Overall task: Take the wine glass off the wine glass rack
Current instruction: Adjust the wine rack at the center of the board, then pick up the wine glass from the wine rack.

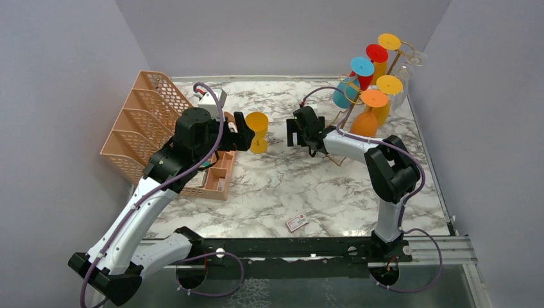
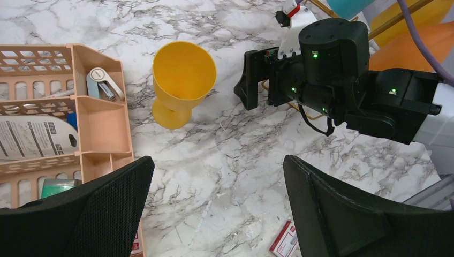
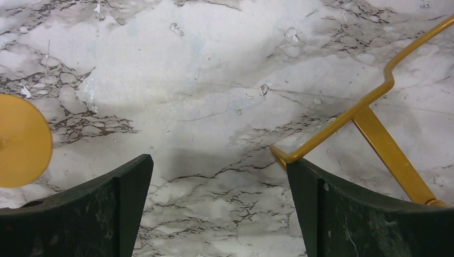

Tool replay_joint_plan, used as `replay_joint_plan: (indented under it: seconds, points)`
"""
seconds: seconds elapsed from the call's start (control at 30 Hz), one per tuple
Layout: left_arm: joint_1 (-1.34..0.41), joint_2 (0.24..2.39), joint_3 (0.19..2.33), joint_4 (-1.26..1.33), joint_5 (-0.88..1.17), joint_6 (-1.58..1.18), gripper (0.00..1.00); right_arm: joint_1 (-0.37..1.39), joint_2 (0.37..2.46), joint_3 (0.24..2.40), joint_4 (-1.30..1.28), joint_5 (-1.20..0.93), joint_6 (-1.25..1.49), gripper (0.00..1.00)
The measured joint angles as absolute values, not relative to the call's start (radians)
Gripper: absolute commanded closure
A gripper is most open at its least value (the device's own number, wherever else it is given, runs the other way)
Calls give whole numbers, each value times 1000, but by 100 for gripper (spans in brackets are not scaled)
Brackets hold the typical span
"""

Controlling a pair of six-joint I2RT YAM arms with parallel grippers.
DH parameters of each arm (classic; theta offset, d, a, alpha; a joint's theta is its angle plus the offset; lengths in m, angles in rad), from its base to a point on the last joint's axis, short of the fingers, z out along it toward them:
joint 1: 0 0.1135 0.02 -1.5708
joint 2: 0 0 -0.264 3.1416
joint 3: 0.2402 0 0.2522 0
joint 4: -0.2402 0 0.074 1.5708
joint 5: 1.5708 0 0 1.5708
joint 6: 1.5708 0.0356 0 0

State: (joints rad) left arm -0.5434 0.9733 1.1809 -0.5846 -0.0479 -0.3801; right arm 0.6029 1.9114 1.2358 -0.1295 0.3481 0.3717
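Top external view showed us a yellow wine glass [image 1: 258,131] standing upright on the marble table [image 1: 308,186], apart from the gold wire rack [image 3: 383,142]. We judged the removal essentially done, with only withdrawal of the arms left. The glass stood just ahead of the left gripper [image 1: 242,131], not between its fingers, which were spread and empty. The right gripper [image 1: 295,136], near its other side, was likewise spread and held nothing. Other coloured glasses [image 1: 376,54] hung on the rack.

wine glass rack [image 3: 385,145] 1 | coloured glasses [image 1: 374,97] hung 5 | yellow wine glass [image 1: 257,131] standing 1 | peach organizer [image 1: 138,128] 1 | card [image 1: 296,222] 1
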Motion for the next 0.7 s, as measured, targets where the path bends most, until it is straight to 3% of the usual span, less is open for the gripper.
replay_joint_plan:
  seconds: [0.7]
  points:
    - [-543, 971, 1176, -585, -60, -382, 3, 682, 1716, 1059, 78, 245, -44, 1]
